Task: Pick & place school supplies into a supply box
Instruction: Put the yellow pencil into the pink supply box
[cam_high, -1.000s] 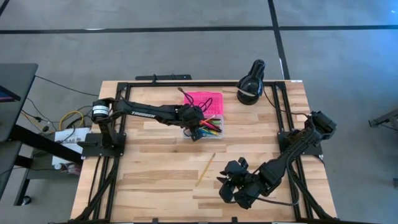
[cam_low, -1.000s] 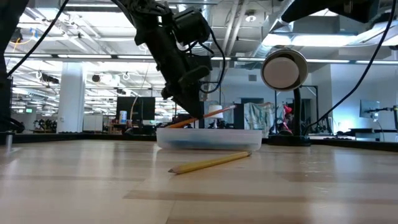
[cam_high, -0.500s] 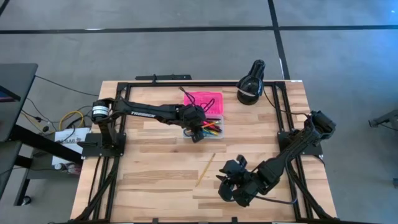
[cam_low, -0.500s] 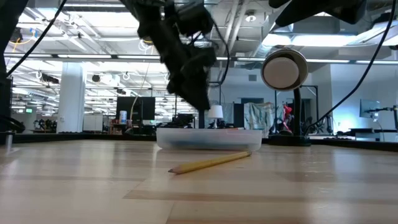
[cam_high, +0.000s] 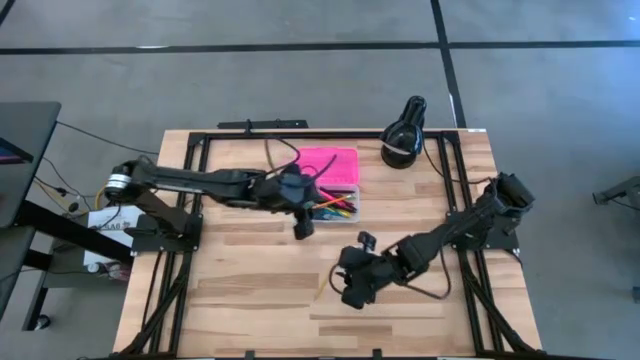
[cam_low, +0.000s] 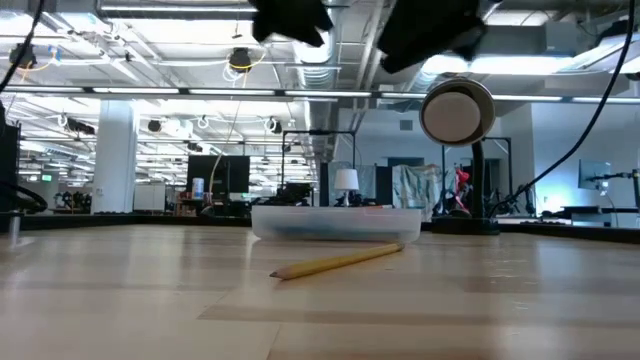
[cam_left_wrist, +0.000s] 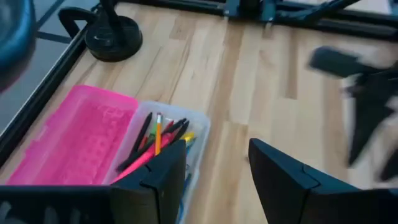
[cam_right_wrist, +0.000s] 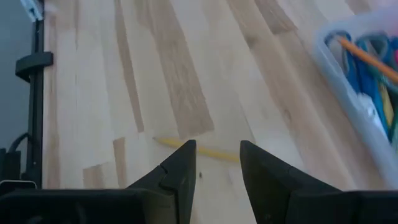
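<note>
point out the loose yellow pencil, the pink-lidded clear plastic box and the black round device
loose yellow pencil (cam_low: 335, 262), low view, mid shaft
pink-lidded clear plastic box (cam_high: 330, 162), high view, lid centre
black round device (cam_high: 403, 130), high view, body

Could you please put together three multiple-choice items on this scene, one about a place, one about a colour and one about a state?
1. Where is the yellow pencil?
A. Inside the supply box
B. Lying loose on the table
C. Held by the left gripper

2. What colour is the lid of the supply box?
A. Pink
B. Green
C. Black

3. How does the right gripper stand?
A. Shut on a marker
B. Shut and empty
C. Open and empty, above the pencil

Answers:
1 B: the high view shows the pencil alone on the bare wood, in front of the box.
2 A: the open lid is bright pink in the high view and the left wrist view.
3 C: the right wrist view shows a gap between its fingers, with the pencil on the table below them.
</note>
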